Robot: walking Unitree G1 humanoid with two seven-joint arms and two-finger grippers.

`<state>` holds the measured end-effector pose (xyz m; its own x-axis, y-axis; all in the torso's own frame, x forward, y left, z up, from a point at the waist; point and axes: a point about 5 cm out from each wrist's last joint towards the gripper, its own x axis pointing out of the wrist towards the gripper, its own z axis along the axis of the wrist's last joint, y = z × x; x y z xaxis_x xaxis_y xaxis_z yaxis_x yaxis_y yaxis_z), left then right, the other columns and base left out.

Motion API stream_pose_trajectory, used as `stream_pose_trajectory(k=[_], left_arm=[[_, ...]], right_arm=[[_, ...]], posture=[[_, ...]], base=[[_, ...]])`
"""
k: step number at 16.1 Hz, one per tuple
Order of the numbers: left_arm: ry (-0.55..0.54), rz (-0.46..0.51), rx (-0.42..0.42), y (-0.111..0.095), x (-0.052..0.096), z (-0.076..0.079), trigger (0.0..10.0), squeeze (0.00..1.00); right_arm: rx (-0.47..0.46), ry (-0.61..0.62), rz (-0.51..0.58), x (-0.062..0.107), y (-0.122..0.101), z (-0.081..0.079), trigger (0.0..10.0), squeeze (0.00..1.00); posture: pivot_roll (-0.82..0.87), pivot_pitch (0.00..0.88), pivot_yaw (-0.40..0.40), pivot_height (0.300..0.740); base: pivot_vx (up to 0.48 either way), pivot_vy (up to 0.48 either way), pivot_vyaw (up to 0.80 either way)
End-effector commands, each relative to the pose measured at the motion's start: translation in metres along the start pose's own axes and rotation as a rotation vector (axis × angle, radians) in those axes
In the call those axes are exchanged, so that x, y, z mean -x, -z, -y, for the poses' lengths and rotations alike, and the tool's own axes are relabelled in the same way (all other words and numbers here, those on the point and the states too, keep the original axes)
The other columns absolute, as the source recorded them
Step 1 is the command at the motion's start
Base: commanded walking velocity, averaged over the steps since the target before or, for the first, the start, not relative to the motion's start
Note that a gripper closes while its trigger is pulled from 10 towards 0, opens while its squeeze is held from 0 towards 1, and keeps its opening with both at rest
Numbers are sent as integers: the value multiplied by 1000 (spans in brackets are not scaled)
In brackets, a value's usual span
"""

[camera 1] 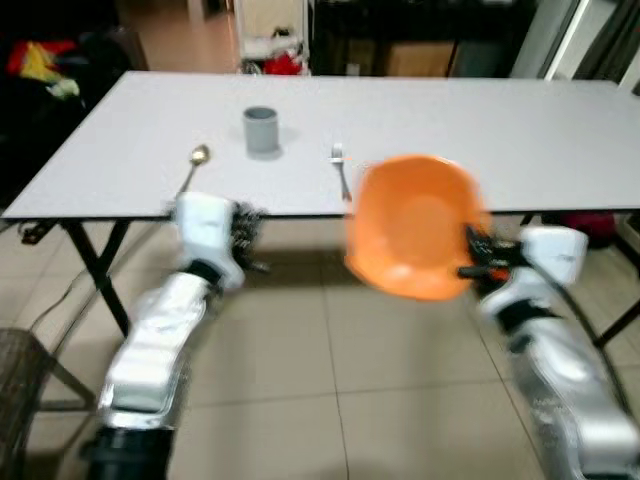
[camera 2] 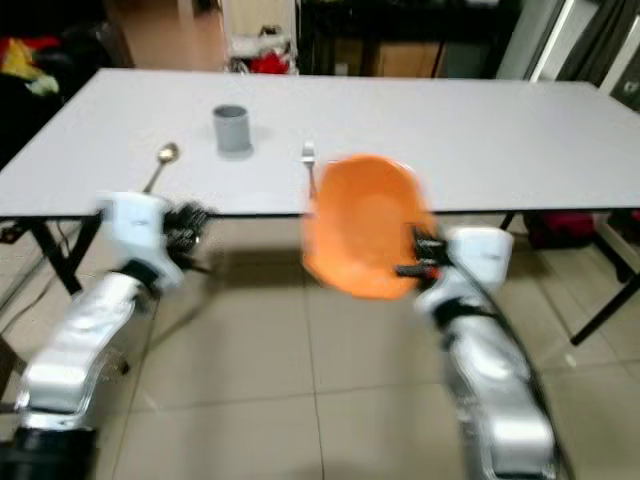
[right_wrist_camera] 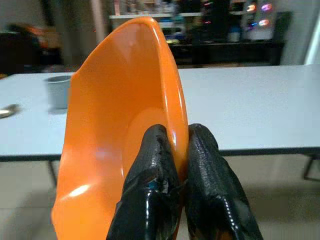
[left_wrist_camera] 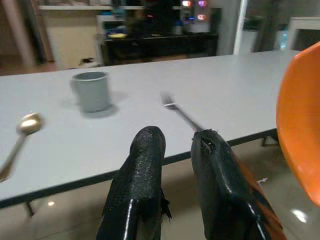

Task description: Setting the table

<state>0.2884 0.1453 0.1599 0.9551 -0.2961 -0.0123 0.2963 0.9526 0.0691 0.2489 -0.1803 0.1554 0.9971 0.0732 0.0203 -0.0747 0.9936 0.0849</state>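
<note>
My right gripper (camera 1: 478,256) is shut on the rim of an orange bowl (camera 1: 410,225), which it holds tilted on edge in the air just before the white table's (camera 1: 500,130) near edge. The right wrist view shows both fingers pinching the bowl's rim (right_wrist_camera: 172,125). On the table stand a grey cup (camera 1: 261,130), with a spoon (camera 1: 196,160) to its left and a fork (camera 1: 340,168) to its right. My left gripper (left_wrist_camera: 177,145) is shut and holds nothing, hovering higher than the tabletop, just before the table's near edge.
The table has black folding legs (camera 1: 95,265) over a beige tiled floor. A dark wicker chair (camera 1: 20,390) stands at my lower left. Dark furniture and red items (camera 1: 285,62) lie beyond the far edge. The right half of the tabletop is bare.
</note>
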Motion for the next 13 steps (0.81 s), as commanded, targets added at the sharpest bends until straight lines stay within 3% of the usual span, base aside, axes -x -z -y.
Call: stream_pose_trajectory(k=[1, 13], left_arm=[[-33, 5, -11, -2, 3, -9, 10000, 0], [-32, 1, -19, -2, 2, -11, 10000, 0]], right_arm=[[-13, -58, 56, -4, -12, -12, 10000, 0], [-30, -60, 55, -6, -11, -16, 10000, 0]], posture=[[-51, 0, -55, 740], [-40, 0, -44, 740]], base=[[300, 0, 0], [294, 0, 0]])
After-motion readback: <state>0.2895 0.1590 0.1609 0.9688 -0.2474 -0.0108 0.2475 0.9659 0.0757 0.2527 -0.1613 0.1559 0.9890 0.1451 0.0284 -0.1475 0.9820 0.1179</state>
